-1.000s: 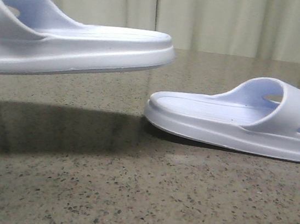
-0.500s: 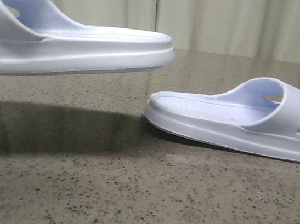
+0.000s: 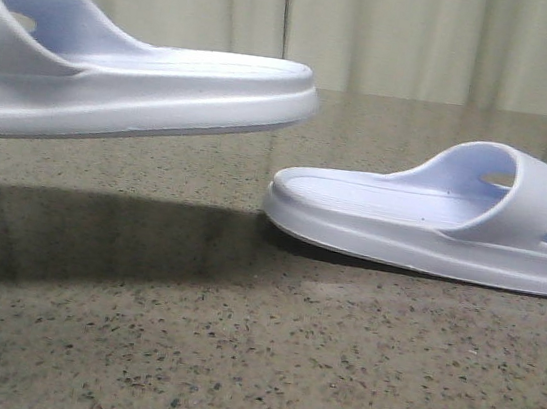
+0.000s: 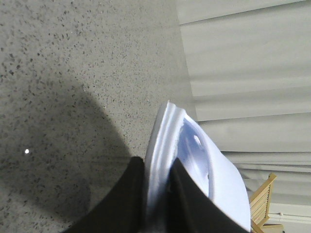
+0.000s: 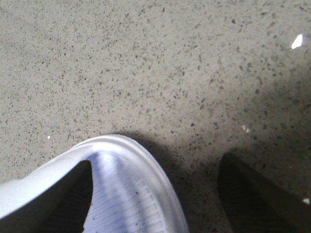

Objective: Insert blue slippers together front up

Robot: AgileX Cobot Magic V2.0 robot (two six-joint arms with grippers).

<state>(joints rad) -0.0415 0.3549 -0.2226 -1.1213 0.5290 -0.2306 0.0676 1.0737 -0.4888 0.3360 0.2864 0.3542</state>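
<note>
Two pale blue-white foam slippers are seen over a speckled grey-brown stone table [image 3: 233, 361], with cream curtains [image 3: 426, 38] behind it.

The left slipper [image 3: 138, 86] is in the air on the left of the scene, above the table, casting a broad dark shadow on the surface below. Its sole faces down, and the end nearer the middle of the scene is tipped slightly upward. Its strap, with a cut-out, is at the far left edge of the front view. The left wrist camera shows the left gripper [image 4: 156, 194] closed on this slipper: its two black fingers [image 4: 129, 199] press on either side of the slipper's thick sole edge, and the slipper extends away from the fingers toward the curtains. A wooden chair [image 4: 262, 201] is partly visible at the edge of that view.

The right slipper [image 3: 433, 220] lies flat on the table on the right of the scene, sole down, ribbed footbed up, strap toward the right edge. Its rounded end points left and sits lower than the raised slipper's tip; the two do not touch.

In the right wrist view, the right gripper [image 5: 155, 199] is open. One dark finger [image 5: 63, 204] overlaps the slipper's footbed and the other finger is over bare table beside the slipper. Whether either finger touches the slipper cannot be told.
</note>
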